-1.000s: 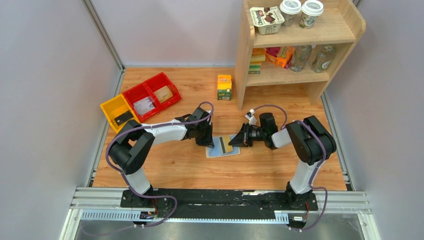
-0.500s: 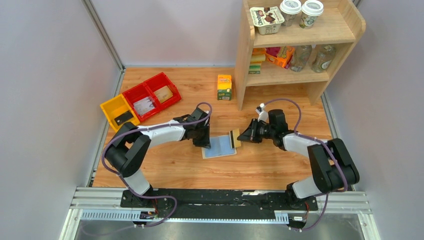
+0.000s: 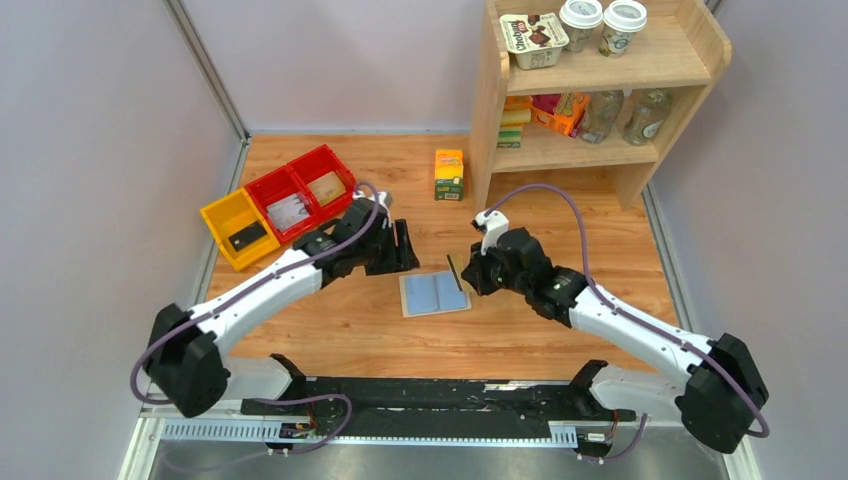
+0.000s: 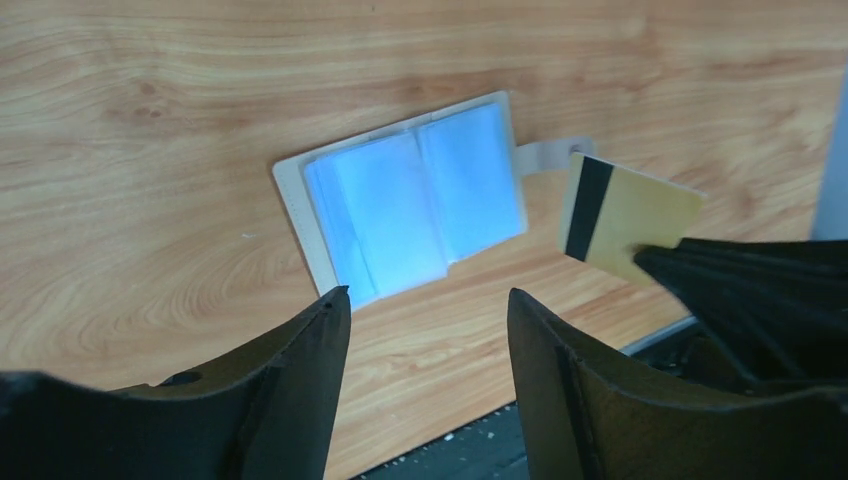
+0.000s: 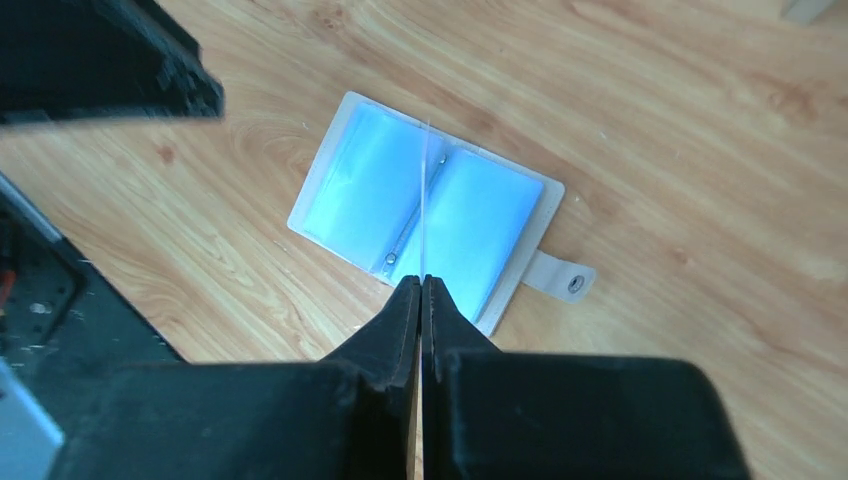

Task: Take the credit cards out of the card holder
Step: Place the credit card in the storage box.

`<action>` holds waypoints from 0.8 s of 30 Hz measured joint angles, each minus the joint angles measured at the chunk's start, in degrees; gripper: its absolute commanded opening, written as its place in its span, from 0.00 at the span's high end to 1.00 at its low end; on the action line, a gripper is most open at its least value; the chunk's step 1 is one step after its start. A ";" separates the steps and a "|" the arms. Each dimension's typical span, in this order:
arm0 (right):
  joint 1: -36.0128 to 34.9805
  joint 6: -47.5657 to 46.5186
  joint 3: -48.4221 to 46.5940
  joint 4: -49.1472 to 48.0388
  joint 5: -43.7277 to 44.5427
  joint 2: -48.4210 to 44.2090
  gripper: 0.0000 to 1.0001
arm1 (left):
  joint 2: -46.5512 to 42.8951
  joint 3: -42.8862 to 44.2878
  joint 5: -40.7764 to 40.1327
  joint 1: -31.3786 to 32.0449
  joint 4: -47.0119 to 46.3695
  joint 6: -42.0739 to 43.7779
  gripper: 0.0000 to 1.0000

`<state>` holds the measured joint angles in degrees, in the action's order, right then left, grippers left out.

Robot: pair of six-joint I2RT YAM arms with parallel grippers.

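Observation:
The card holder (image 3: 435,293) lies spread open on the wooden table, light blue inside, its small closing tab (image 4: 545,155) sticking out on one side. My right gripper (image 3: 468,275) is shut on a credit card (image 4: 625,215), yellowish with a dark stripe, held in the air just beside the holder's tab edge. In the right wrist view the card (image 5: 424,200) shows edge-on as a thin line above the card holder (image 5: 430,210), pinched at the right gripper (image 5: 421,282). My left gripper (image 4: 428,295) hangs open and empty, left of the holder (image 4: 415,200) and clear of it.
A yellow bin (image 3: 238,225) and two red bins (image 3: 305,190) stand at the back left, with flat items inside. A small juice carton (image 3: 449,174) stands beside a wooden shelf (image 3: 590,80) loaded with cups and bottles at the back right.
My left gripper let go of the holder, opened and drew back to the left. My right gripper pulled the striped card out of the holder and lifted it.

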<state>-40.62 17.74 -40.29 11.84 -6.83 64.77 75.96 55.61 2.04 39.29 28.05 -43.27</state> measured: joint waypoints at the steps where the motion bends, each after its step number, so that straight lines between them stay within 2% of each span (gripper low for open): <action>1: -2.56 -1.44 -0.35 0.33 3.34 -0.72 1.00 | -2.10 -0.02 0.33 -0.72 0.46 -0.79 0.31; 7: -18.14 -11.98 -0.87 -0.07 24.44 -1.81 1.00 | -11.91 0.04 2.56 -5.05 1.18 -5.75 0.29; 14: -32.63 -26.88 -1.73 -8.76 43.78 3.65 1.00 | -12.33 0.83 7.96 -5.18 1.01 -10.01 0.29; 18: -36.33 -33.33 -2.27 -13.09 49.90 7.58 1.00 | -11.85 0.79 10.14 -5.18 -1.16 -12.68 0.29; 24: -38.10 -38.93 -3.04 -17.66 54.62 9.03 1.00 | -9.79 -0.48 13.29 -5.18 -4.22 -15.28 0.30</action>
<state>-78.72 -21.19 -43.33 -5.82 47.79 73.80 66.17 55.13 15.33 34.11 23.83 -58.54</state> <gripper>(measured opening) 0.005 0.706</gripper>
